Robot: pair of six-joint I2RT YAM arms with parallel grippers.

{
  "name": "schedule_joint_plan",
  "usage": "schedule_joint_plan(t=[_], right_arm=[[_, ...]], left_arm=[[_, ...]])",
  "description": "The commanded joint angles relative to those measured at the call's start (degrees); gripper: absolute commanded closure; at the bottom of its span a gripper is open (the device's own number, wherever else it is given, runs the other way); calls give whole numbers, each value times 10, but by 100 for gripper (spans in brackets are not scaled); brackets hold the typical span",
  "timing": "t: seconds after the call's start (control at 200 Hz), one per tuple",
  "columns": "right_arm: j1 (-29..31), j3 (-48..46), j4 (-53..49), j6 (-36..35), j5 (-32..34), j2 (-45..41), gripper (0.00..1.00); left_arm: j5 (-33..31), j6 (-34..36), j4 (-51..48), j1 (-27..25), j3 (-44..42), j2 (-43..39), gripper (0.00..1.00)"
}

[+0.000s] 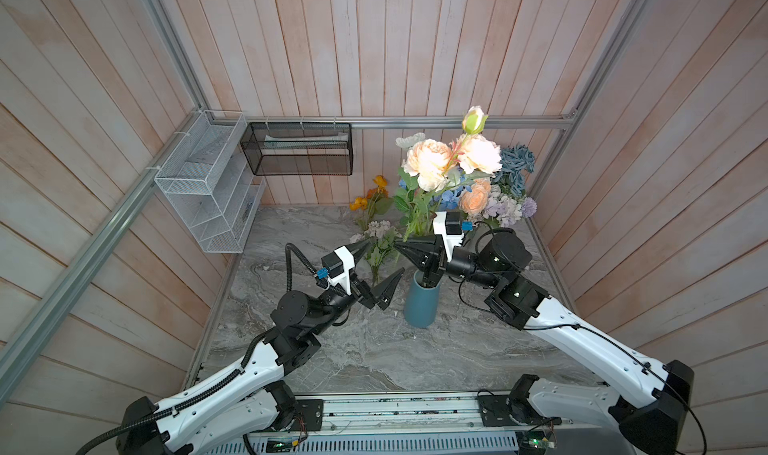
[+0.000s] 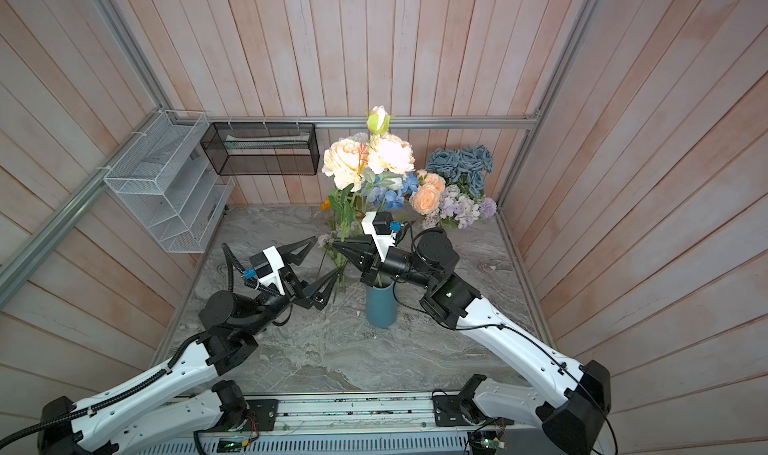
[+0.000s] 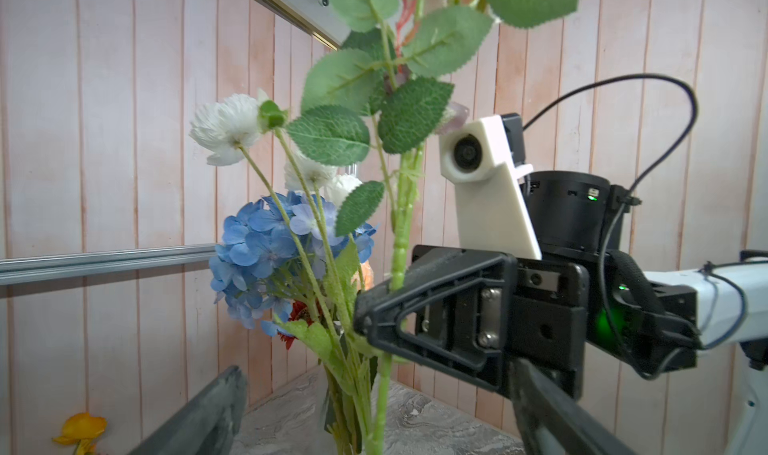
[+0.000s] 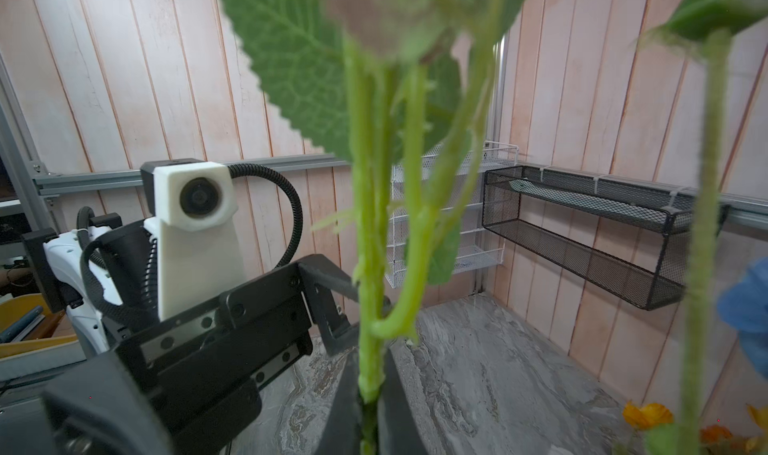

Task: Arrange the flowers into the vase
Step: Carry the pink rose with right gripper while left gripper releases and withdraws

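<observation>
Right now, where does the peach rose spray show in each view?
In a top view: peach rose spray right of centre, above the teal vase.
In a top view: the spray at centre, above the vase.
Left wrist: its stem mid-picture, in the right gripper's shut jaws.
Right wrist: its stem mid-picture, near the lens.
Shared landmark: marble table.

The near half of the desk (image 1: 365, 361) lies open, while the vase (image 1: 422, 307), its tall stems (image 1: 415, 220) and loose flowers (image 1: 379, 245) crowd the far middle and right.
</observation>
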Motion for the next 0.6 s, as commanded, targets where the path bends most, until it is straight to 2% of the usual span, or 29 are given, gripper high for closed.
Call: schedule_joint_plan(t=[0.0, 0.115, 0.255, 0.595], right_arm=[[-2, 21, -43, -35, 43, -37, 100], [-3, 4, -74, -45, 79, -76, 100], [-7, -18, -107, -48, 121, -127, 100], [-34, -59, -154, -49, 194, -195, 100]], left_arm=[[-11, -59, -15, 44, -15, -17, 0], [-2, -120, -15, 95, -39, -19, 0], [12, -173, -6, 130, -57, 0, 0], [48, -223, 11, 142, -47, 70, 0]])
